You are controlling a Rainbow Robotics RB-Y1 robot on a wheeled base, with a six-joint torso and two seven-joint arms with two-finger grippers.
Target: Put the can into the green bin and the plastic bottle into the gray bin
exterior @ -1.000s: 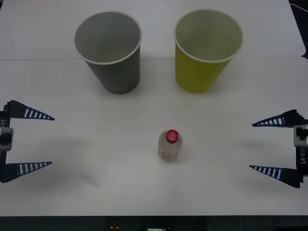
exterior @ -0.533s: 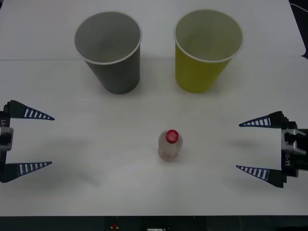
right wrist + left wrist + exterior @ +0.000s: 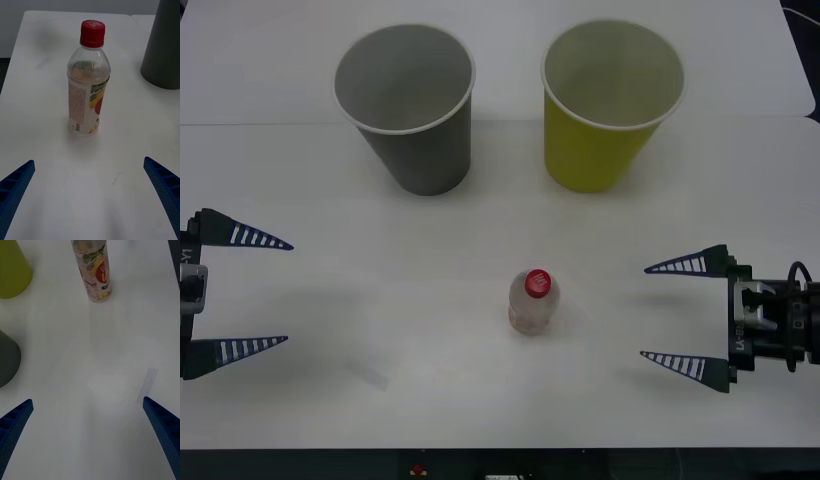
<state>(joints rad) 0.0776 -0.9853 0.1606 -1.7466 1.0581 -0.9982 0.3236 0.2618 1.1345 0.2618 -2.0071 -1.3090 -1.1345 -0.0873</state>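
Right gripper (image 3: 665,312) has slid left toward the plastic bottle (image 3: 532,301), jaws wide open, empty. Bottle upright mid-table, near side of the gray bin (image 3: 408,105). Left gripper (image 3: 268,292) parked, open. Approach step; next: straddle bottle, close.

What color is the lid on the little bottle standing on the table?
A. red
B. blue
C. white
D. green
A. The plastic bottle stands upright on the table with a red screw cap on top, seen in both the front view and the right wrist view.
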